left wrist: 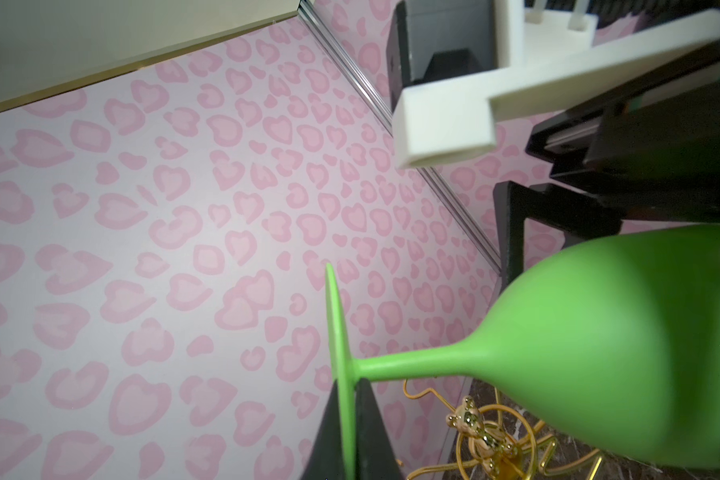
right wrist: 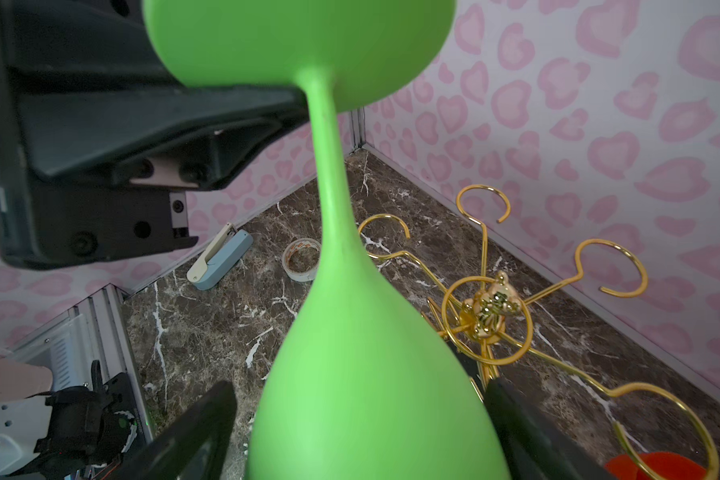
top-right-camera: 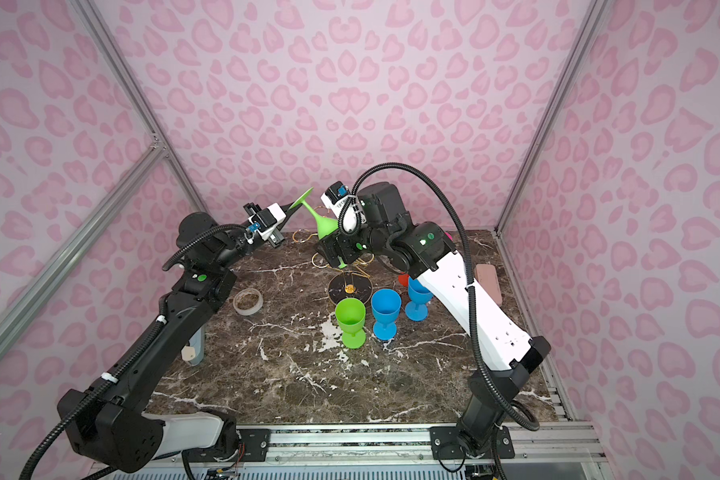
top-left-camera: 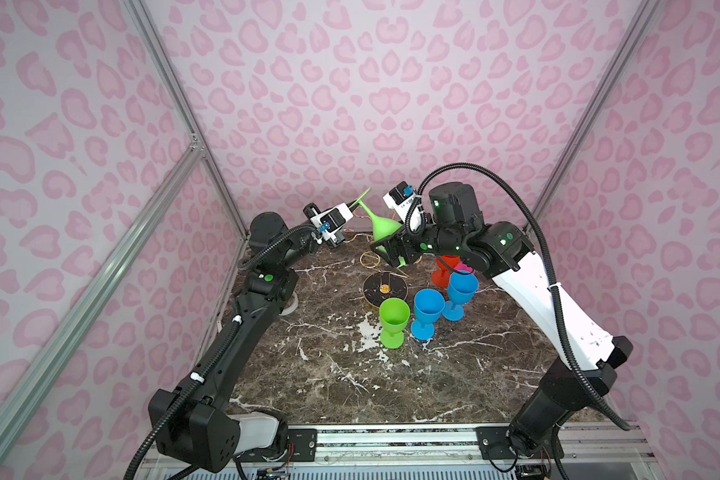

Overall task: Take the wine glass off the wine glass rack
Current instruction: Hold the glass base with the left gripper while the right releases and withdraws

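Wine glass (top-left-camera: 382,226) | foot pinched in left tool (left wrist: 348,399) | bowl between spread right tool (right wrist: 358,386)

Both arms reach inward, raised; left pincer (left wrist: 349,409) clamped shut, right pincer (right wrist: 358,390) spread wide.

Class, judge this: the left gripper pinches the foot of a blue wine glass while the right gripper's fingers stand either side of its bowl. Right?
Wrong colour: the wine glass is green, not blue. The left wrist view shows the left gripper pinching its foot; the fingers of the right gripper stand either side of its bowl.
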Tool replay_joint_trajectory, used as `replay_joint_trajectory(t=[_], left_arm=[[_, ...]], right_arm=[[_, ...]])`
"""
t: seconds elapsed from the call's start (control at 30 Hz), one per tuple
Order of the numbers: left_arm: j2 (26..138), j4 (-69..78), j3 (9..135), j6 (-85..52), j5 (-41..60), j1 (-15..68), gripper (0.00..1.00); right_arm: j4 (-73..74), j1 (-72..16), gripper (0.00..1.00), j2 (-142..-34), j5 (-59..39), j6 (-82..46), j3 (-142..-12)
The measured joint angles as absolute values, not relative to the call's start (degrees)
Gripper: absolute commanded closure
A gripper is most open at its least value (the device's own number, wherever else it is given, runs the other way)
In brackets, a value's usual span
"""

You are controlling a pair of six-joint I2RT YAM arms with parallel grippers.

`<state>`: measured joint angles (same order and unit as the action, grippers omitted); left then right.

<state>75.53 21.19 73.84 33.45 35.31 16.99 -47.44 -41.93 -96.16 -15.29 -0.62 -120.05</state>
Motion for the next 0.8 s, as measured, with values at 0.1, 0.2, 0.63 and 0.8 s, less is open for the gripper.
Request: replay_joint_trajectory(t=[0.1,0.2,0.63,0.8], left_arm=[[75.0,21.3,73.6,32.2,34.1,17.1,0.97],[74.9,21.3,73.6,30.7,32.7,17.0,0.97],[75.2,18.5,75.4,11.3,28.4,15.0,0.97],[75.2,17.9,75.3,2.1,28.5,14.6,0.97]], right_arm=[[-45.3,-41.3,0.02,-93.3,-15.3,-1.1,-117.4],[-42.4,-39.9,0.02,-89.3,-15.5,-1.9,-113.6],[-21.5,-32.2,0.14,-63.5,-20.4,-4.0,-89.7],[-17.2,-30.6,0.27,-63.9,-22.7,-6.5,-86.6]])
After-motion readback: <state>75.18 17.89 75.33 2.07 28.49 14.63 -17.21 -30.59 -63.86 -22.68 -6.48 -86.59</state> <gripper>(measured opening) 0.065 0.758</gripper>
